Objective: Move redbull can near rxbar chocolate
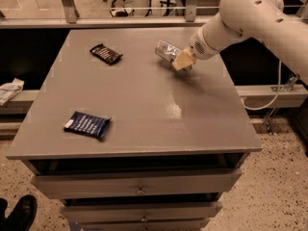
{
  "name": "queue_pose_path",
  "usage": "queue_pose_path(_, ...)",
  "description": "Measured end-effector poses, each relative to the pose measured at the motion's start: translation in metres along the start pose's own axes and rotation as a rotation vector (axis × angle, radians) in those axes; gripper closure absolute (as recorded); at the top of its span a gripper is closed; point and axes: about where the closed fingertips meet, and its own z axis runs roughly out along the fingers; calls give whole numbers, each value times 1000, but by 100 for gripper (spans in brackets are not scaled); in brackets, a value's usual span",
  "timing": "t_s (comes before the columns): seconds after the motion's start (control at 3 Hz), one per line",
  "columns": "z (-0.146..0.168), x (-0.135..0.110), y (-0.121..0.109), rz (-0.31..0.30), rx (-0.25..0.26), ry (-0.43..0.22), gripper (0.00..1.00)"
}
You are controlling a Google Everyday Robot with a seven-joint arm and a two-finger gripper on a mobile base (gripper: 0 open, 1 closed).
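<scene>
The redbull can [166,51] is a slim silver can, held tilted just above the back right part of the grey table [144,105], its far end pointing left. My gripper [182,60], with tan fingers, is shut on the can's right end, and the white arm reaches in from the upper right. The rxbar chocolate [106,53], a small black bar with pale lettering, lies flat at the back left of the table, about a can's length and a half left of the can.
A dark blue packet with a white end [87,124] lies at the front left of the table. Drawers [139,189] sit under the tabletop. A white wrapper [9,89] lies on a ledge at the left. A shoe [19,214] shows bottom left.
</scene>
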Motion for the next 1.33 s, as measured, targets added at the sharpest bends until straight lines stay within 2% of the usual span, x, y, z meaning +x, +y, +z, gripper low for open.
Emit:
queue_pose_path(0.33, 2, 0, 1, -7, -3, 1, 100)
queue_pose_path(0.67, 2, 0, 1, -7, -3, 1, 100)
queue_pose_path(1.0, 7, -15, 0, -16, 7, -31, 100)
queue_pose_path(1.33, 29, -53, 5, -80, -12, -66, 100)
